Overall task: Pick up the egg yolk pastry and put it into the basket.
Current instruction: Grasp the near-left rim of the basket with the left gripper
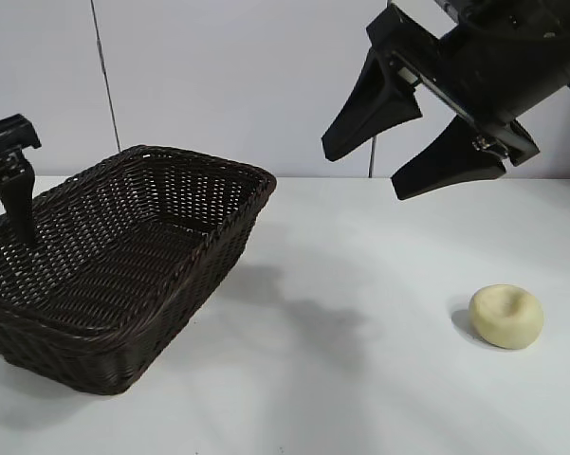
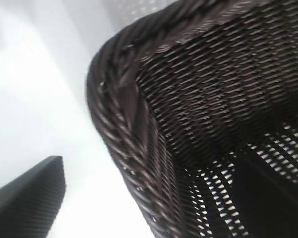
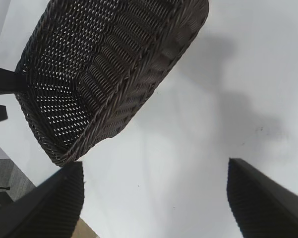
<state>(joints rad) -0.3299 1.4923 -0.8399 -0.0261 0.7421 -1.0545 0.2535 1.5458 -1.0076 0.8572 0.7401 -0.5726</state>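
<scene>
The egg yolk pastry (image 1: 505,316), a small pale yellow bun with a dimple, lies on the white table at the front right. It does not show in either wrist view. The dark brown wicker basket (image 1: 209,166) stands at the left and holds nothing. My right gripper (image 1: 362,173) hangs open and empty high over the table's middle right, above and to the left of the pastry. In its wrist view, the right gripper (image 3: 154,168) looks down on bare table and the basket (image 3: 139,74). My left gripper (image 1: 19,227) is open, straddling the basket's rim (image 2: 124,124) at its left end.
The white table (image 1: 360,379) spreads between the basket and the pastry. A pale wall (image 1: 218,76) rises behind it. The table's edge, with the floor (image 3: 89,230) beyond, shows in the right wrist view, next to the basket's end where the left arm (image 3: 5,82) stands.
</scene>
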